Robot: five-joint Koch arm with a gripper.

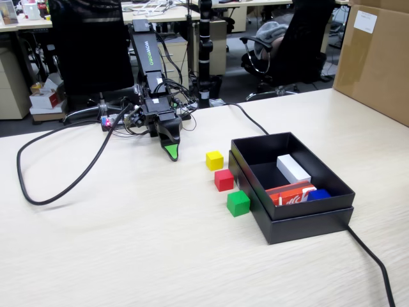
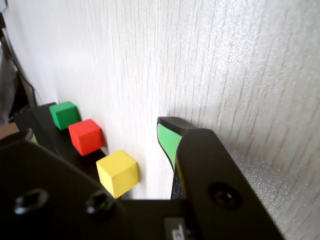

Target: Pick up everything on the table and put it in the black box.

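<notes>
Three cubes lie in a row on the light wooden table just left of the black box (image 1: 307,217): yellow (image 1: 215,160), red (image 1: 223,180) and green (image 1: 238,203). The box holds a white block (image 1: 293,168), a red-and-white carton (image 1: 291,194) and a blue piece (image 1: 317,194). My gripper (image 1: 171,152) hangs low over the table, left of the yellow cube and apart from it, holding nothing. In the wrist view the gripper (image 2: 97,135) stands open, one green-padded finger (image 2: 167,137) on the right. The yellow (image 2: 117,173), red (image 2: 86,136) and green (image 2: 65,114) cubes show along the box wall (image 2: 45,125).
A thick black cable (image 1: 57,185) loops over the table's left part, and another cable (image 1: 377,268) runs from the box to the front right edge. A large cardboard box (image 1: 374,57) stands at the far right. Office chairs stand behind the table.
</notes>
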